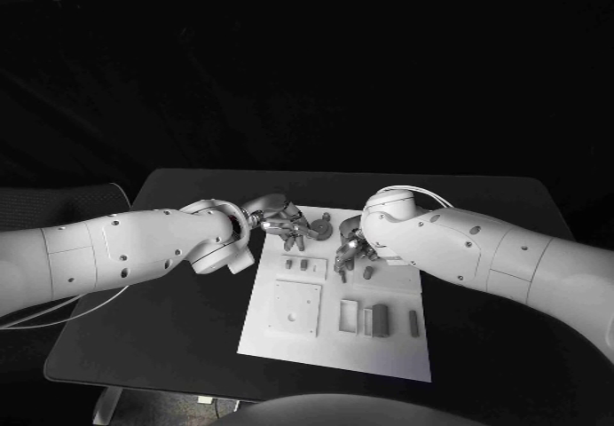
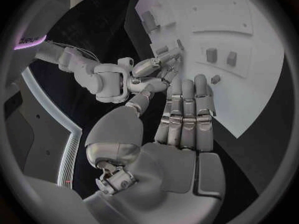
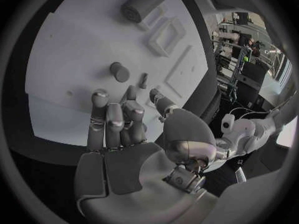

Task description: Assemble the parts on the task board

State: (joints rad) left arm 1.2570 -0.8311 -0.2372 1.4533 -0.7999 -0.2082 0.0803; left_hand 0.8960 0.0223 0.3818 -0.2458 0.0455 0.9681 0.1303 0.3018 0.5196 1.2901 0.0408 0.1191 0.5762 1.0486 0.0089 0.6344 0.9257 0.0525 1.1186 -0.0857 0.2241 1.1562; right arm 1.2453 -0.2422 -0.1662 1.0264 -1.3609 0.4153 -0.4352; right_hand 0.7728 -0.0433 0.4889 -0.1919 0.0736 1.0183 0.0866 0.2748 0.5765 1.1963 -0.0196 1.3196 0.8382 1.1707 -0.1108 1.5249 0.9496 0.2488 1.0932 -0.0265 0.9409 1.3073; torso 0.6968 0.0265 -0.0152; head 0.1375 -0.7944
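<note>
The white task board (image 1: 335, 351) lies in the middle of the black table. Two small grey parts (image 1: 298, 264) stand near its far end, and longer grey blocks (image 1: 379, 319) lie by a rectangular frame (image 1: 348, 315). My left hand (image 1: 289, 224) hovers at the board's far left corner, its fingers (image 2: 187, 109) partly bent and holding nothing. My right hand (image 1: 350, 250) reaches down over the far end of the board, with fingertips (image 3: 115, 102) apart close to a round peg (image 3: 119, 71) and a thin pin (image 3: 143, 79). A grey cylinder (image 3: 142, 2) lies further off.
A raised square plate (image 1: 297, 309) with a hole sits on the board's left half. A narrow grey bar (image 1: 413, 322) lies near the board's right edge. Bare black table (image 1: 153, 328) spreads to the left and right of the board.
</note>
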